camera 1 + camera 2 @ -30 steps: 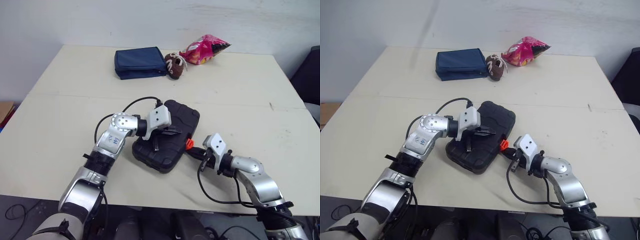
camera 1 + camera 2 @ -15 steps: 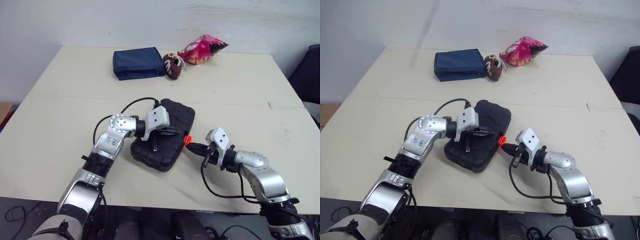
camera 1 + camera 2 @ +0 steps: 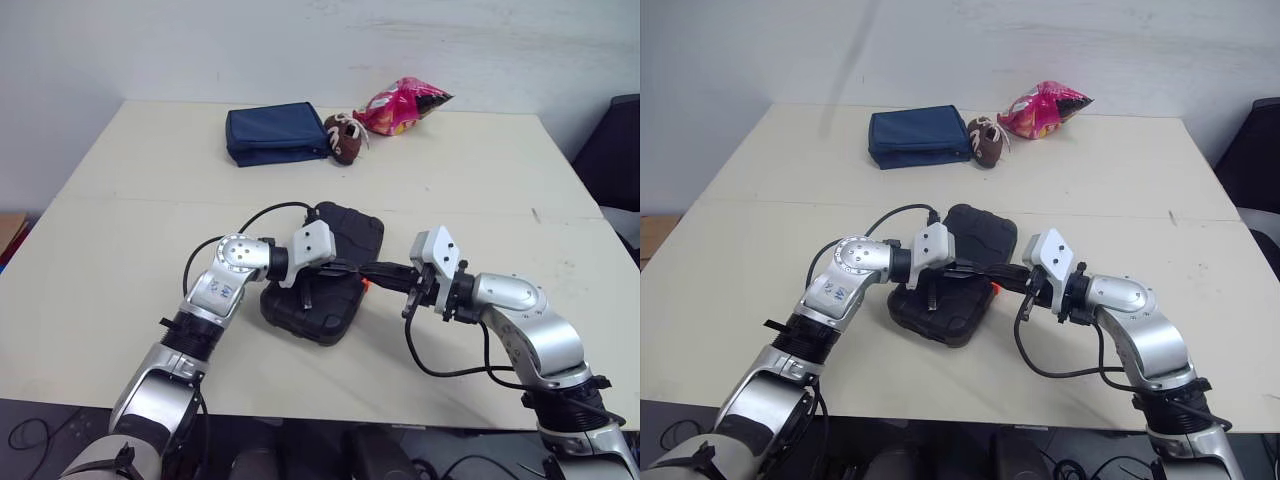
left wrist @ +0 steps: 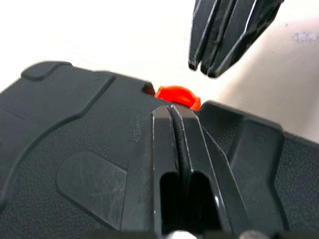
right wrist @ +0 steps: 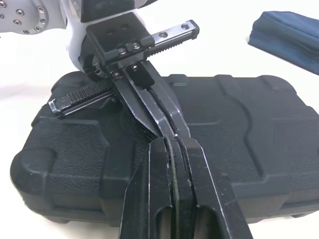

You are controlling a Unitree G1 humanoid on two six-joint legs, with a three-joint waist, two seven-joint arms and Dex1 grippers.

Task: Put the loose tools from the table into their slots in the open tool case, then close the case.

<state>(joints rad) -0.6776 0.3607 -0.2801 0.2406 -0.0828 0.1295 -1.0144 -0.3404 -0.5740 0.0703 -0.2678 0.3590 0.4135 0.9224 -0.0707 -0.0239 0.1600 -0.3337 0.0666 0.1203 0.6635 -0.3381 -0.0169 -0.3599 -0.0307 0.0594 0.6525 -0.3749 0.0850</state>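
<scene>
Both pinched shut, the left pincer [image 4: 173, 113] sits atop the closed tool case [image 3: 352, 228] and the right pincer hovers clear of its latch [image 4: 175, 95].

Bare test room, lab-like. Plain white wall [image 3: 200, 40] behind a cream table [image 3: 120, 230]; loose cables [image 3: 22, 432] on the floor [image 3: 70, 440] beneath

silver arms [image 3: 222, 288], white wrist blocks [image 3: 314, 242], looping black cables [image 3: 412, 345]; left hand [image 3: 348, 267], right hand [image 3: 368, 269] black, two-fingered.
</scene>
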